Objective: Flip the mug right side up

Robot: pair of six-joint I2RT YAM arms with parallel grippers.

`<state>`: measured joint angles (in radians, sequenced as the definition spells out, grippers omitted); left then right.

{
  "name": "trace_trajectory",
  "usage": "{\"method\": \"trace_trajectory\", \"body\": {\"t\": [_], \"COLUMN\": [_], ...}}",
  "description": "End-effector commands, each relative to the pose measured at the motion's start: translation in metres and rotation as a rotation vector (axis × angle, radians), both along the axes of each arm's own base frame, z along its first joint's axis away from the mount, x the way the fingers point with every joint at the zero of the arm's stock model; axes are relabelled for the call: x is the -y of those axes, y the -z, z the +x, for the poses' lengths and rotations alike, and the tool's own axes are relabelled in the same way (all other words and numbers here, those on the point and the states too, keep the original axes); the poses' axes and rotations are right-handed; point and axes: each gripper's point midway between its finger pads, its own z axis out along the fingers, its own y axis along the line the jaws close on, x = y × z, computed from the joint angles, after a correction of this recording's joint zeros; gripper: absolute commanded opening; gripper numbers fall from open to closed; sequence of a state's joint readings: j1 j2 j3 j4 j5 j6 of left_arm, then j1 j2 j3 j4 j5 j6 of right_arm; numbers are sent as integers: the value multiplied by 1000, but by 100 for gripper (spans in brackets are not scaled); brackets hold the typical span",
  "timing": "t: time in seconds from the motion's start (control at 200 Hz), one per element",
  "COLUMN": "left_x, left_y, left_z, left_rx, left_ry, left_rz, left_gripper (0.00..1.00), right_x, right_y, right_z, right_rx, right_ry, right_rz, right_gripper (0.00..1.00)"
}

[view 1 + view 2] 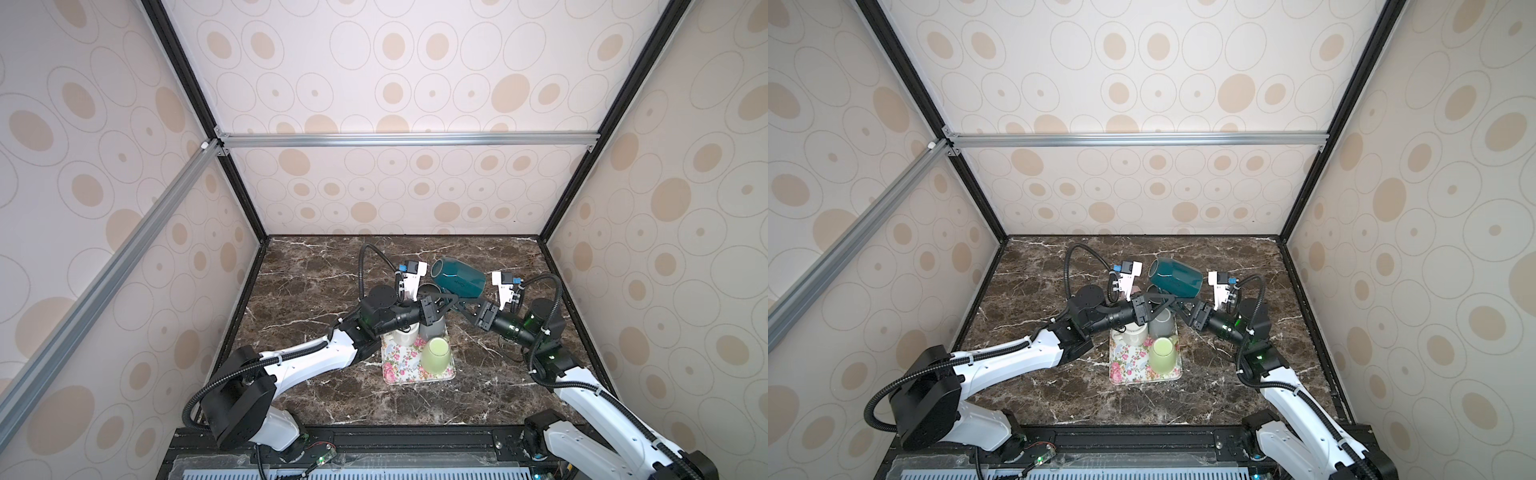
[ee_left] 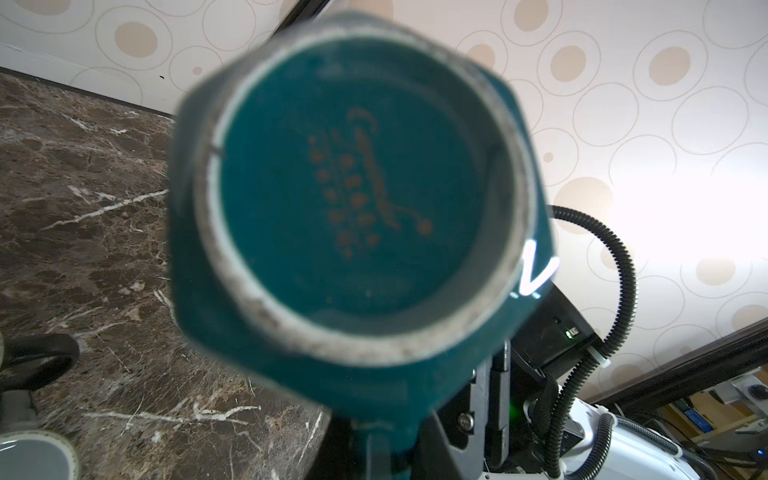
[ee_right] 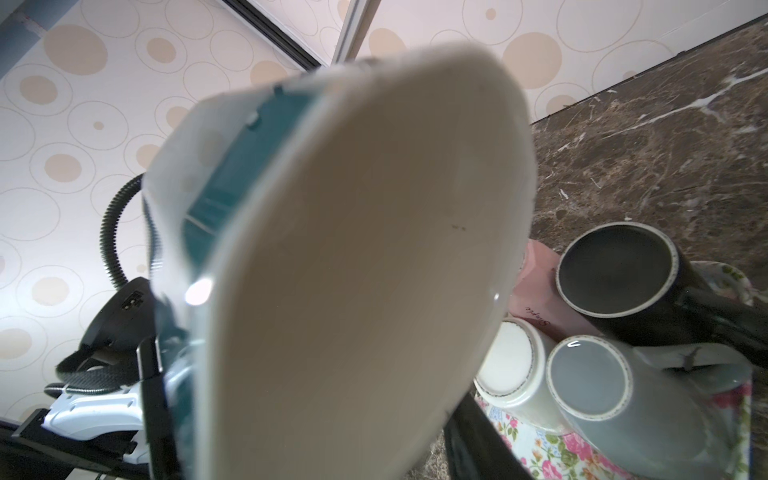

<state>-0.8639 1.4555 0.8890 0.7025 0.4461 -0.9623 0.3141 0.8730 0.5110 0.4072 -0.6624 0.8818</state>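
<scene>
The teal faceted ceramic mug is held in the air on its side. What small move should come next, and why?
I would close the right gripper firmly on the handle of the teal faceted ceramic mug. The mug lies sideways in the air, apparently held only by its handle in the left gripper, and the right jaws do not look tight yet.

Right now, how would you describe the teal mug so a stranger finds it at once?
Find the flowered tray on the marble table. Above its far end is the teal mug, sideways in the air; the other cups sit below, none teal.
</scene>
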Motion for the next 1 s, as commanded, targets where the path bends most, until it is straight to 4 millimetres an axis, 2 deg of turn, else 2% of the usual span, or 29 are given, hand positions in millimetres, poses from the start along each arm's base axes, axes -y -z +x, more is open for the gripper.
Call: {"method": "trace_trajectory", "body": {"t": [0.0, 0.185, 0.415, 0.695, 0.835, 0.935, 0.995], "left_x": [-1, 1, 3, 8, 12, 15, 17], "left_y": [-46, -32, -13, -7, -2, 1, 3], "left_z": [-14, -15, -16, -26, -28, -29, -30], "left_rx": [93, 65, 18, -13, -21, -32, -39], "left_ry": [59, 71, 89, 141, 155, 168, 176], "left_rz": [-150, -131, -101, -134, -123, -123, -125], "left_gripper": [0, 0, 0, 0, 0, 0, 0], "right_x": [0, -2, -1, -3, -3, -2, -2], "right_y": [-29, -37, -48, -52, -55, -57, -59], "right_z": [-5, -11, -19, -16, -16, -16, -17], "right_rx": [100, 141, 196, 199, 209, 212, 223], "right_ry": [-6, -37, -41, -54, -56, -50, -54], "right_rz": [34, 38, 55, 85, 87, 89, 96], "right_gripper": [42, 39, 40, 46, 45, 39, 39]}}
